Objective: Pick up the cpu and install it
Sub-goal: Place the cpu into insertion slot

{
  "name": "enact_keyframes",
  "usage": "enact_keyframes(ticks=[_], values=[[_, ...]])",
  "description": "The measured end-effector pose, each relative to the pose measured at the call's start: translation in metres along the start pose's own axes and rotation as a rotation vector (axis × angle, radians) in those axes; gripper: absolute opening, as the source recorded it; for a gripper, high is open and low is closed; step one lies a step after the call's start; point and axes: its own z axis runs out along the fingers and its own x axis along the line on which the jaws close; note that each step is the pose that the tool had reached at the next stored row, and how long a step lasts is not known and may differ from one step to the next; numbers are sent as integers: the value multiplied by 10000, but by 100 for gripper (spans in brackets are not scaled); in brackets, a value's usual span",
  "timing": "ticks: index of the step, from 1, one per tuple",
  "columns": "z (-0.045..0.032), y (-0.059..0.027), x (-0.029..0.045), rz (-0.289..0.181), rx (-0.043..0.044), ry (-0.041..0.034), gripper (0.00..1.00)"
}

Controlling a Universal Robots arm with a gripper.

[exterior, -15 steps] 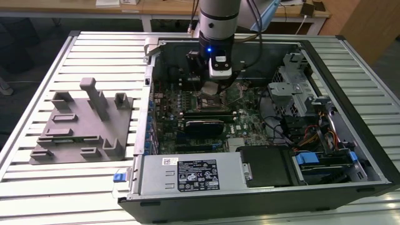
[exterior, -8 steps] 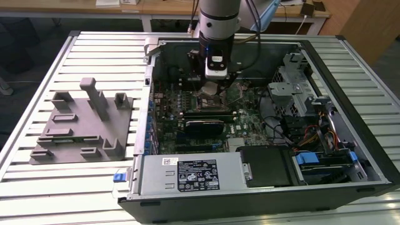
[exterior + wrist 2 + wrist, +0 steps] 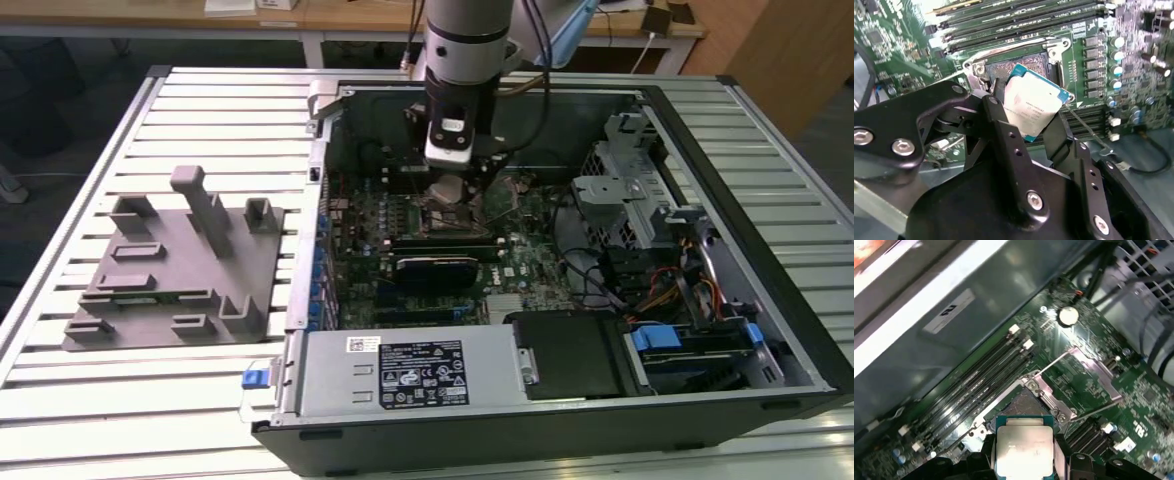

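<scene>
Second wrist view: the gripper has its two black fingers closed on the cpu, pinching it by two opposite edges. The silvery top faces the camera, and a green rim shows along the edge. The cpu hangs over the open socket, covering part of it; I cannot tell whether it touches the socket. The socket's brownish contact field is bare, with its metal frame around it. Long memory slots run just beside the socket, and a row of small round capacitors stands along another side of it.

In the first wrist view the cpu sits between the finger ends, just short of the socket. The socket's cover plate is swung open and lies beside it, with a thin wire lever next to it. A round coin battery lies farther out from the socket, past the plate.

In the exterior view the gripper reaches down into the open computer case, directly over the socket area of the green board. A grey moulded tray stands on the slatted table outside the case, well apart from the socket, on the exterior view's left.
</scene>
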Motion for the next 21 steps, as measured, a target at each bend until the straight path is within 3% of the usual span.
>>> enact_keyframes(ticks=[21], values=[[22, -1, 0, 3828, 22, -135, 54]])
